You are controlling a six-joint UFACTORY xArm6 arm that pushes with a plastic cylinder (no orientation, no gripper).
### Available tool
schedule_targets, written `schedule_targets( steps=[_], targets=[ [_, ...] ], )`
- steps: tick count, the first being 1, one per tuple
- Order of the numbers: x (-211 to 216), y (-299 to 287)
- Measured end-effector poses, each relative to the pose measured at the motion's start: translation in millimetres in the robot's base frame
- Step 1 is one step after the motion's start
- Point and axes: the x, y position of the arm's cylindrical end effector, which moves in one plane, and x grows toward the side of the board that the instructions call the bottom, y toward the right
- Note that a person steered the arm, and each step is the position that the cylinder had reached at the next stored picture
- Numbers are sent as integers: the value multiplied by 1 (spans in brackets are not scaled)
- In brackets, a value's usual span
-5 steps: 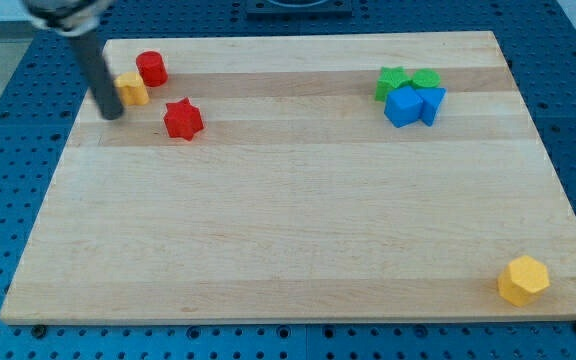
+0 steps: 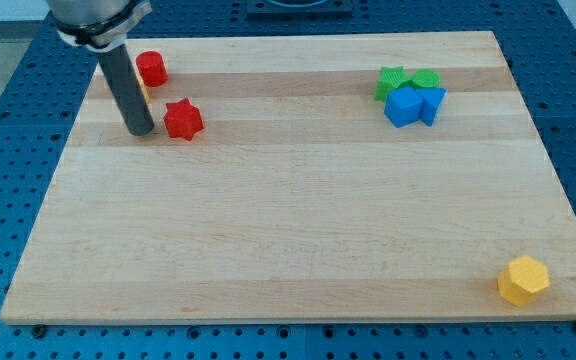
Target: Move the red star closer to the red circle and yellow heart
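Note:
The red star lies on the wooden board near the view's top left. The red circle lies above and to its left. The yellow heart is almost wholly hidden behind my rod; only a sliver shows at the rod's right edge. My tip rests on the board just left of the red star, close to it, and below the red circle.
A green star, another green block and two blue blocks cluster at the view's top right. A yellow hexagon sits at the bottom right corner, near the board's edge.
My rod has moved right and slightly down, from left of the yellow heart to just left of the red star. It now covers the heart. The blocks have not moved.

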Motion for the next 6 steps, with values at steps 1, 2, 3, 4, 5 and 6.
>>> schedule_targets(
  steps=[1,2,3,4,5,6],
  targets=[
    [26,32],
    [2,53],
    [-54,47],
    [-46,46],
    [-17,51],
    [-28,111]
  ],
)
